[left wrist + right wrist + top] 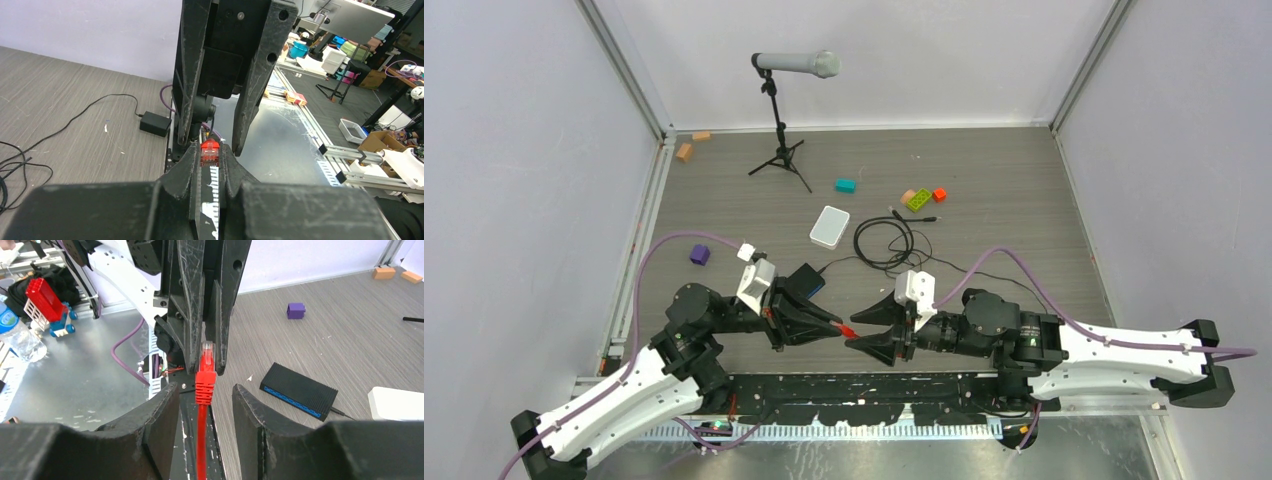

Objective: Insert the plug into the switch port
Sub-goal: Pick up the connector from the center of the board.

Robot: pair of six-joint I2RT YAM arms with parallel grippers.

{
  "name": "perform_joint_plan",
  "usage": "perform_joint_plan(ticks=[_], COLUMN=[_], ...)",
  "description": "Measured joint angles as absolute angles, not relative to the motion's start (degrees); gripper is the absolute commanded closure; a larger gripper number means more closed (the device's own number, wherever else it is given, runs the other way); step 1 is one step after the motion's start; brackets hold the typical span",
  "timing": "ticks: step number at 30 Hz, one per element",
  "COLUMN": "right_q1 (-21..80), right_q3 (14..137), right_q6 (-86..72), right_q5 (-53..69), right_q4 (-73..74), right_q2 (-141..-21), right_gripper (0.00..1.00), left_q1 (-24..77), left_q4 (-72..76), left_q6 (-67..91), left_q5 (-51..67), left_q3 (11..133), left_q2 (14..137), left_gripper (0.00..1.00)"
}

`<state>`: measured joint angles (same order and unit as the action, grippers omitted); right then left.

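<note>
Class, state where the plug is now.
Top view: the plug is pinched in the left gripper, low centre, facing the open right gripper.

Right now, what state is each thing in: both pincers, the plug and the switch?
left pincer: shut on the plug's tip.
right pincer: open, fingers either side of the red cable.
plug: held in the air, not inserted.
switch: flat on the table, untouched.

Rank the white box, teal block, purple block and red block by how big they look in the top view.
1. white box, largest
2. teal block and purple block: about alike, not ranked
3. red block, smallest
</note>
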<state>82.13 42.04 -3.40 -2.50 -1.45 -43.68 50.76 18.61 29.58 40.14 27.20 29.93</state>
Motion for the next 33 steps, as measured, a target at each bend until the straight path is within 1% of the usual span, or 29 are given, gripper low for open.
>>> perform_joint_plan(ticks=[8,13,16,22,24,25,26,27,28,29,30,31,33], right_q1=[82.13,82.13,82.13,82.13,82.13,82.13,82.13,82.13,82.13,82.13,82.13,82.13,82.13], right_q3=[41.87,41.87,41.85,41.85,41.85,41.85,41.85,41.85,41.85,41.85,41.85,41.91,42.17], right_q6=[-3.42,-3.44,-3.51,-3.90,-3.97,-4.23,-4.34,-4.43,-4.51,-4.47,-4.49,-4.49,-4.34], right_q5=[-2.68,-2.72,-2.98,-3.49,-3.88,-3.97,-4.05,-4.23,-4.43,-4.75,-5.28,-6.17,-8.16], right_q4=[-2.81,-2.79,-2.79,-2.76,-2.63,-2.66,-2.72,-2.72,-2.74,-2.76,-2.46,-1.56,0.58], right_q2=[-43.51,-44.49,-44.73,-44.75,-44.77,-44.77,-44.77,-44.77,-44.77,-44.82,-44.88,-45.04,-45.45], right_gripper=[0.51,0.54,0.61,0.87,0.92,0.94,0.96,0.99,0.99,0.99,1.00,1.00,1.00], left_q1=[50.76,50.76,50.76,50.76,50.76,50.76,50.76,50.76,50.76,50.76,50.76,50.76,50.76], left_q4=[18.68,18.68,18.70,18.79,19.00,19.03,19.03,19.00,18.92,18.76,18.57,18.17,16.60], left_q6=[29.61,29.63,29.63,29.63,29.58,29.61,29.58,29.58,29.52,29.54,29.19,29.06,28.82], left_q5=[40.14,40.16,40.16,39.97,39.99,39.92,39.83,39.70,39.48,39.13,38.83,38.28,36.64], left_q3=[27.00,26.92,26.87,26.68,26.46,26.41,26.37,26.37,26.37,26.37,26.37,26.37,26.46], left_q2=[30.04,30.13,30.13,30.06,29.87,29.69,29.58,29.43,29.28,29.06,28.88,28.64,27.79], left_gripper=[1.00,1.00,1.00,1.00,1.00,0.96,0.85,0.71,0.58,0.47,0.38,0.33,0.29])
